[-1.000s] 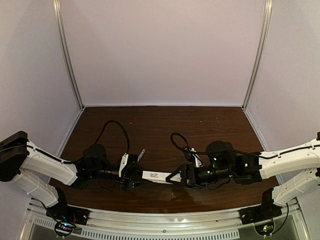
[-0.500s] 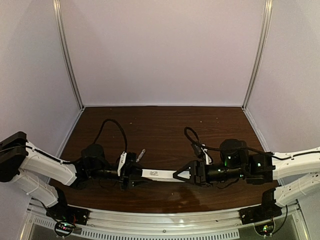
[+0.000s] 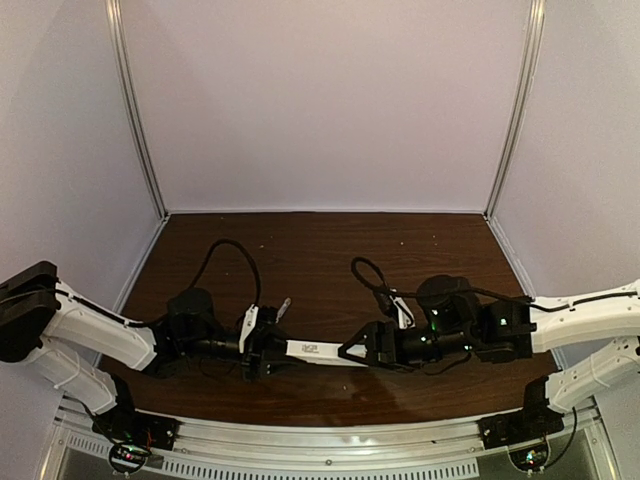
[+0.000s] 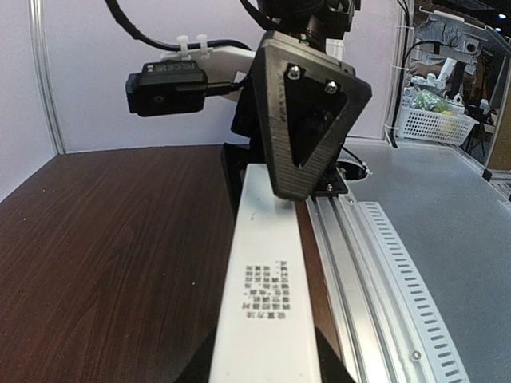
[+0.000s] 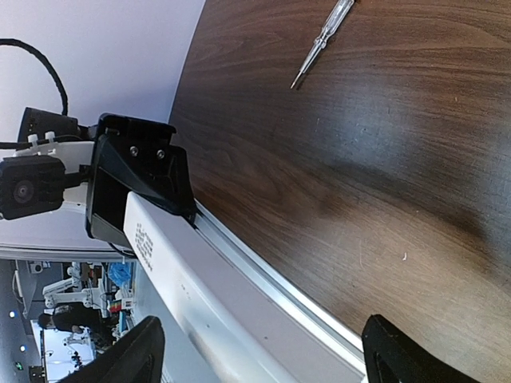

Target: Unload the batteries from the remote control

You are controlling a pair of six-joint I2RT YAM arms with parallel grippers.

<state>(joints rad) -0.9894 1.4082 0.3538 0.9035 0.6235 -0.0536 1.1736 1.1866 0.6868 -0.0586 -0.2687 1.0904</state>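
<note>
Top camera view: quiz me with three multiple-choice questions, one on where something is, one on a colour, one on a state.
1. Where is the screwdriver?
A. lying on the table just behind the left gripper
B. held up in the air
C. leaning on the back wall

2. What colour is the remote control?
A. black
B. white
C. red

3. How is the right gripper?
A. shut on the screwdriver
B. shut with nothing in it
C. open at the remote control's free end

Answers: 1 A, it rests on the wood there. 2 B, it shows white in every view. 3 C, the right wrist view shows the fingers spread clear of it.
</note>
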